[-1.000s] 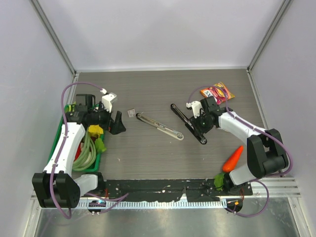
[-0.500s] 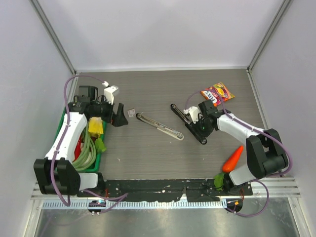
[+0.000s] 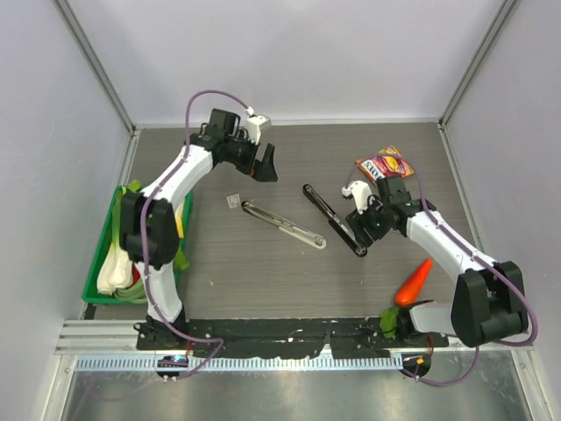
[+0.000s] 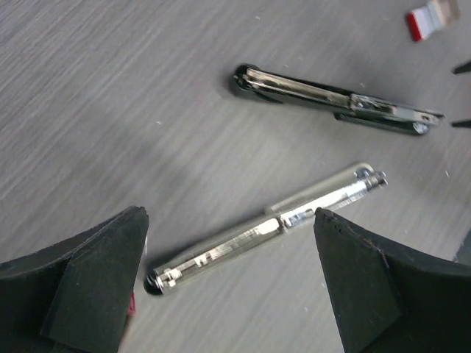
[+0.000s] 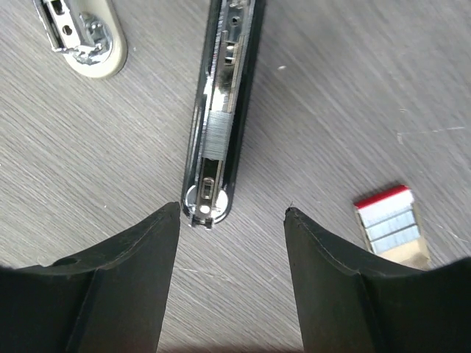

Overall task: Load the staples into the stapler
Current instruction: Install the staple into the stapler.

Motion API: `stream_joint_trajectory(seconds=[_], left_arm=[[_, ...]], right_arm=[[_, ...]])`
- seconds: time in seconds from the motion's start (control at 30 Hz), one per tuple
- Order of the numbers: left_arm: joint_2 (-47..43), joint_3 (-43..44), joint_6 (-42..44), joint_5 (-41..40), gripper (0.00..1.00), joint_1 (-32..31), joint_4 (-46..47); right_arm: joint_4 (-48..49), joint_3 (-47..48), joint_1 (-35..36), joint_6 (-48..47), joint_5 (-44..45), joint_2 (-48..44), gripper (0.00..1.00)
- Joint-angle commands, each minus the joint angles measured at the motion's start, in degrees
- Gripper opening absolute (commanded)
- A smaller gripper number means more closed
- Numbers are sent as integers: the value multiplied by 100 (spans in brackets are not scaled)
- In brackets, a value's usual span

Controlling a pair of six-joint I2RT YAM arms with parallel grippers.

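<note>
A black stapler lies open mid-table, and in the right wrist view its channel faces up with a ribbed metal strip in it. A silver stapler lies to its left, between my left fingers in the left wrist view. A tiny white box of staples lies by the silver stapler's left end. A second small box part with a red edge and staple strips lies right of my right gripper. That gripper is open and empty at the black stapler's near end. My left gripper is open and empty above the table.
An orange-red snack packet lies at the back right. A carrot lies near the right arm's base. A green bin with leeks and other vegetables stands at the left edge.
My left arm has swung from the green bin to the back of the table, above the staples box and silver stapler. My right gripper has risen slightly and opened wider by the black stapler.
</note>
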Motion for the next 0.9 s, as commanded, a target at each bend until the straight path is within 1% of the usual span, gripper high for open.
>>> stream_joint_trajectory(seconds=[0.0, 0.03, 0.13, 0.17, 0.3, 0.5, 0.7, 0.73, 0.8, 0.83, 0.87], left_arm=[[903, 978, -459, 90, 100, 31, 87], [1210, 1258, -520, 151, 100, 31, 61], [1563, 1672, -609, 292, 100, 31, 87], [1747, 1752, -765, 318, 100, 40, 87], [2170, 2121, -890, 389, 100, 31, 95], [2811, 2710, -1171, 529, 100, -22, 113], [3172, 3027, -1390, 696, 100, -206, 201], [3251, 3062, -1417, 731, 100, -232, 236], [3322, 3097, -1461, 819, 100, -285, 245], [3392, 3124, -1505, 837, 100, -303, 245], [3419, 3141, -1531, 846, 100, -338, 254]], right_arm=[[185, -31, -250, -155, -625, -337, 64], [246, -57, -259, -155, -652, -363, 64], [265, -57, -250, -146, -766, -276, 64], [265, -49, -259, -146, -784, -188, 64], [238, -110, -180, -199, -863, 14, 64], [467, -172, 189, -102, -318, 435, 62], [572, -101, 321, -32, -72, 761, 52], [598, -101, 330, -41, -54, 788, 47], [590, -110, 330, -41, -63, 806, 42], [590, -119, 330, -41, -63, 806, 38], [590, -119, 330, -50, -72, 806, 35]])
